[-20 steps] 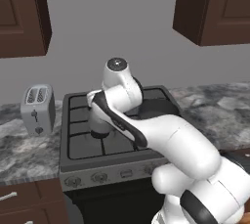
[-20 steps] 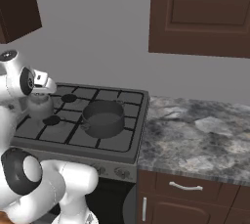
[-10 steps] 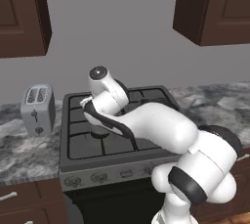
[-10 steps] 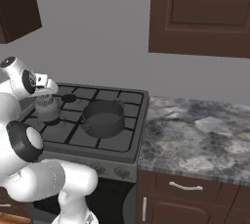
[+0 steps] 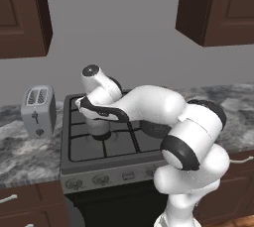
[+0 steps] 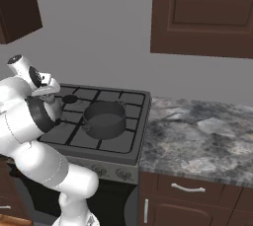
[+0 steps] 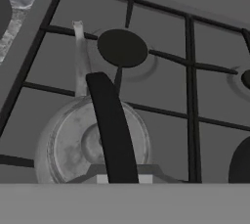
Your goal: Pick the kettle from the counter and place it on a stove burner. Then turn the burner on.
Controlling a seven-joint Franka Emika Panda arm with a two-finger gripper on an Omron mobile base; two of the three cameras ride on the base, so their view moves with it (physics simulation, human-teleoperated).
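Observation:
The small silvery kettle (image 7: 93, 142) lies directly below the hand, its thin spout pointing toward the stove's back edge. Its dark handle (image 7: 112, 125) runs up between my fingers. My gripper (image 7: 123, 178) is shut on that handle. In the left base view the kettle (image 5: 101, 128) sits low over the front-left part of the black grates, under the white wrist. Just beyond the kettle lies a round black stove burner (image 7: 122, 47). Whatever disc lies beneath the kettle is hidden. The marbled counter (image 5: 25, 154) flanks the stove.
A wide dark-grey pot (image 6: 104, 119) stands on the right half of the stove. On the left counter is a silver toaster (image 5: 38, 112). The stove's knobs (image 5: 99, 179) line its front panel. More counter (image 6: 197, 141) stretches right. Dark cabinets hang overhead.
The arm's elbow and upper links have swung forward and to the right. The hand, still holding the kettle, has stayed over the stove's left side with little shift.

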